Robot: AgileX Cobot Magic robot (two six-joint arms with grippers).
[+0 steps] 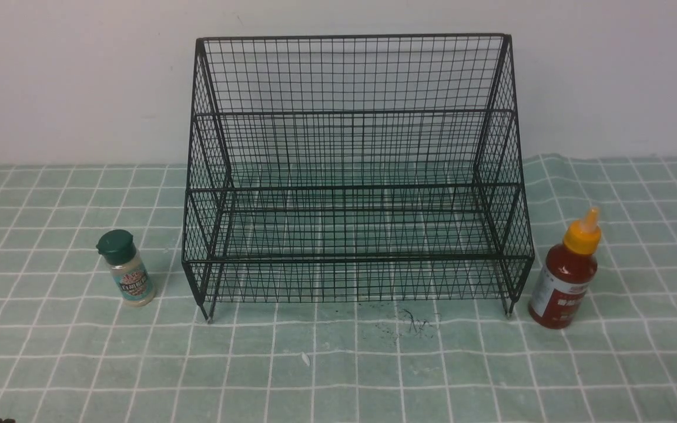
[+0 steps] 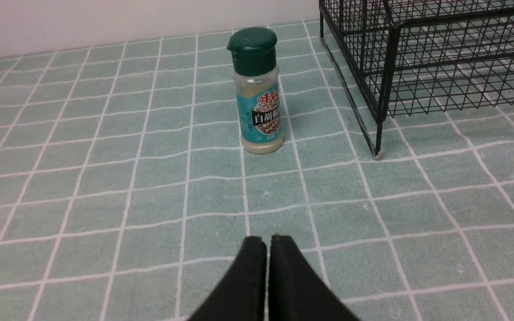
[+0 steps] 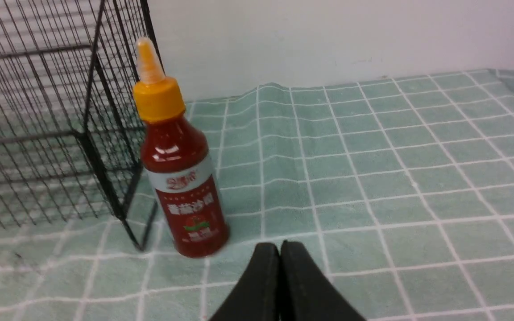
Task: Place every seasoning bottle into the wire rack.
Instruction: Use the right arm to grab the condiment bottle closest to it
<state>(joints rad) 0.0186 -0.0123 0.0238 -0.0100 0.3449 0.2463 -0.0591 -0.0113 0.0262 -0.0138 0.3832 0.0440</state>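
The black wire rack (image 1: 350, 176) stands at the back middle of the table, with nothing on its shelves. The small shaker with the dark green cap (image 1: 125, 267) stands upright left of the rack; it also shows in the left wrist view (image 2: 259, 91). The red sauce bottle with the yellow-orange cap (image 1: 567, 273) stands upright right of the rack; it also shows in the right wrist view (image 3: 176, 156). My left gripper (image 2: 268, 240) is shut and empty, well short of the shaker. My right gripper (image 3: 279, 246) is shut and empty, held above the table short of the sauce bottle. Neither gripper shows clearly in the front view.
A green checked cloth (image 1: 338, 364) covers the table, rumpled at the back right. A white wall stands right behind the rack. The rack's corner shows in the left wrist view (image 2: 379, 89) and in the right wrist view (image 3: 105, 147). Dark specks (image 1: 412, 323) lie before the rack.
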